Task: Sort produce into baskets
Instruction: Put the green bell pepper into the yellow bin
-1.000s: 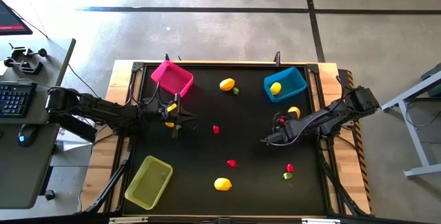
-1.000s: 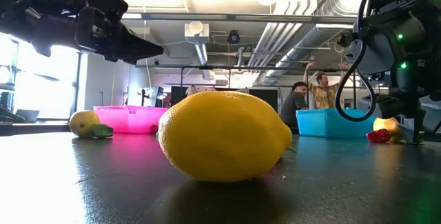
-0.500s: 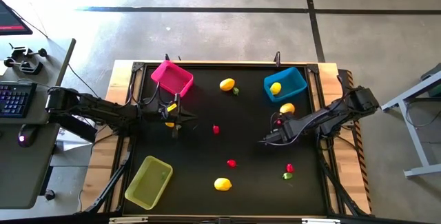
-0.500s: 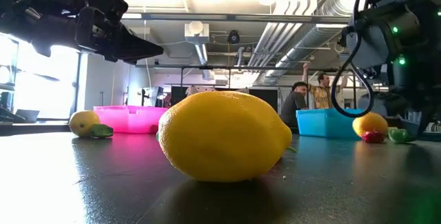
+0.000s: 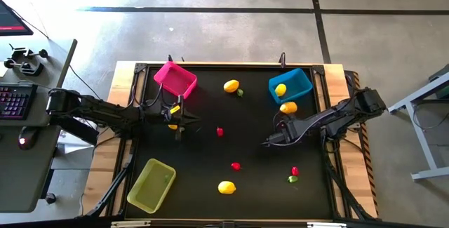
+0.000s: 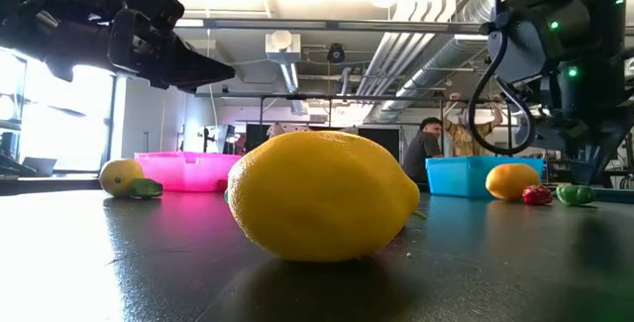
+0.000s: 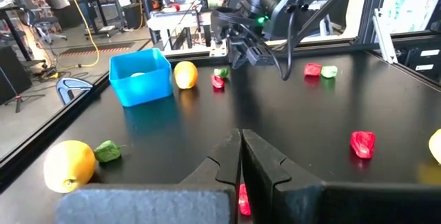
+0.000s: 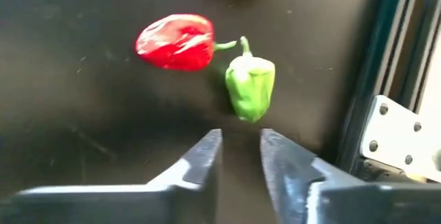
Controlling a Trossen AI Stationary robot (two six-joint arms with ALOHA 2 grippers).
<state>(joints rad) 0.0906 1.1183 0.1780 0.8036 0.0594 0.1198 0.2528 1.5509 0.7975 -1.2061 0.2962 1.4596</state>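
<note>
My right gripper (image 8: 240,148) is open and empty. It points down at the table just short of a small red piece (image 8: 176,41) and a small green piece (image 8: 250,86) lying side by side. In the high view it is at the right (image 5: 278,131). A yellow lemon (image 5: 288,107) lies on the table close by the blue basket's (image 5: 295,81) near side. Another lemon (image 5: 280,89) lies in that basket. My left gripper (image 7: 241,141) is shut and hovers above the table near the pink basket (image 5: 175,79). The yellow-green basket (image 5: 151,184) stands at the near left.
Loose on the table are a lemon with a green piece (image 5: 231,85) at the far middle, a lemon (image 5: 226,186) at the near middle, red pieces (image 5: 219,131) (image 5: 236,165), and a red and green pair (image 5: 294,174). The table's right frame (image 8: 386,79) is close to my right gripper. A person stands beyond the table (image 6: 426,149).
The lemon beside my right gripper has rolled along the table toward the far left. It has passed the red and green pieces and now lies by the blue basket's near side. My left arm has kept still.
</note>
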